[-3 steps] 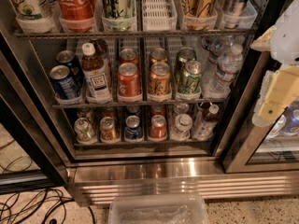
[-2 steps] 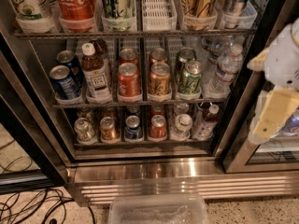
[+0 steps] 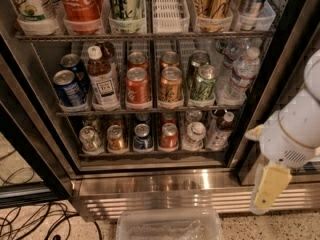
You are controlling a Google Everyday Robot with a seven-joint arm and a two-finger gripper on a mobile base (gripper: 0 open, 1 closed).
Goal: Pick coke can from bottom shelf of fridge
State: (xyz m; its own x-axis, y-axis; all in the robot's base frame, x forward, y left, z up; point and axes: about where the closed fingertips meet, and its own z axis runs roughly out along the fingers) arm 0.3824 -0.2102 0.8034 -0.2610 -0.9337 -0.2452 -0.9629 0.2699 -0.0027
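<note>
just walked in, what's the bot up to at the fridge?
The robot is in front of the fridge. Its gripper hangs low on the right, outside the cabinet and away from the cans. The coke can sits untouched on the bottom shelf, between a blue can and a clear bottle. The pick is not yet made.

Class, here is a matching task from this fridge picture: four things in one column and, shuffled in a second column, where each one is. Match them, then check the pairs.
Things
1. coke can
2. white-capped bottle
3. tall Coca-Cola can
4. claw

Places
A. middle shelf, left part
B. outside the fridge, lower right
C. bottom shelf
D. top shelf in view

Pairs: 1-C, 2-A, 3-D, 4-B
</note>
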